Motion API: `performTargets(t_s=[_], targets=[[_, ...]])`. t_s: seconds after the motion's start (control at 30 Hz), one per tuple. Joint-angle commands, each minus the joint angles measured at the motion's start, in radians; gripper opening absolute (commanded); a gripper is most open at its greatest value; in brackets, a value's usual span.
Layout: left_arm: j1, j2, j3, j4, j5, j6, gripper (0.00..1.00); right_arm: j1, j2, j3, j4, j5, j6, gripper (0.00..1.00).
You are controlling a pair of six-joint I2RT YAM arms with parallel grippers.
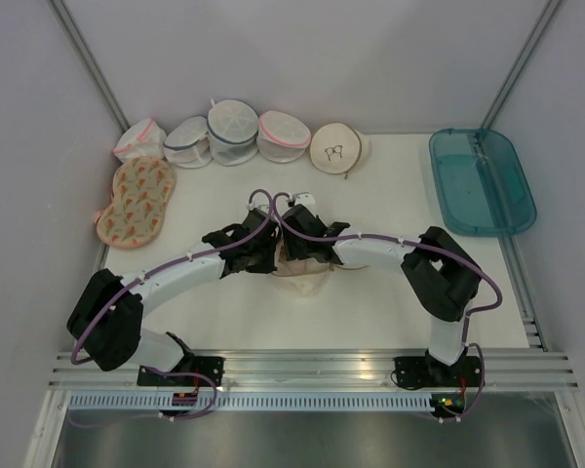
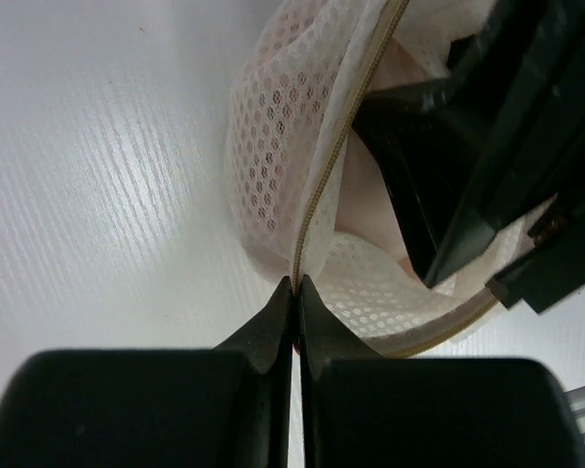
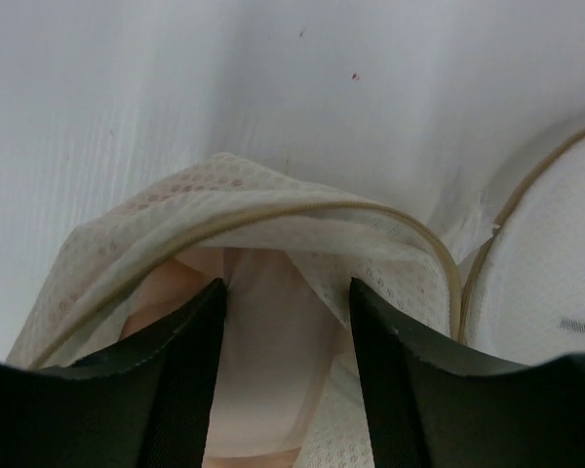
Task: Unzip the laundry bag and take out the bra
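Observation:
The laundry bag (image 1: 300, 281) lies unzipped at mid-table between both arms: cream mesh (image 2: 273, 136) with a tan zip rim (image 3: 273, 216). My left gripper (image 2: 294, 281) is shut on that zip rim at the bag's near end; in the top view it (image 1: 263, 255) sits at the bag's left. My right gripper (image 3: 285, 285) is open, and its fingers (image 2: 439, 175) reach inside the bag's mouth. The pale peach-pink bra (image 3: 273, 370) lies in the bag between those fingers, not pinched. A cream dome part with a tan rim and a black mark (image 3: 556, 263) shows to the right.
Along the back stand several white mesh bags (image 1: 232, 129) and a cream dome bag with a black bra outline (image 1: 336, 148). A flat orange-patterned bag (image 1: 136, 200) lies at the left. A teal tray (image 1: 480, 180) sits at the right rear. Grey walls close in the sides.

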Motion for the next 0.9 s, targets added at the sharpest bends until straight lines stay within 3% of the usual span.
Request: performTargets(t_s=[0.0,0.47,0.77,0.87], targets=[[0.003,0.005,0.024,0.022,0.008,-0.03,0.02,0.021,-0.081,-0.034,-0.027,-0.048,-0.007,0.6],[0.003,0.007,0.028,0.021,0.009,-0.033,0.02,0.133,-0.207,-0.077,-0.103,-0.047,0.025,0.6],[0.003,-0.006,0.022,0.021,0.011,-0.039,0.02,0.144,-0.09,-0.14,-0.037,-0.016,0.047,0.59],[0.003,-0.018,0.015,0.019,0.008,-0.042,0.02,0.145,-0.044,-0.138,-0.005,-0.008,0.045,0.52]])
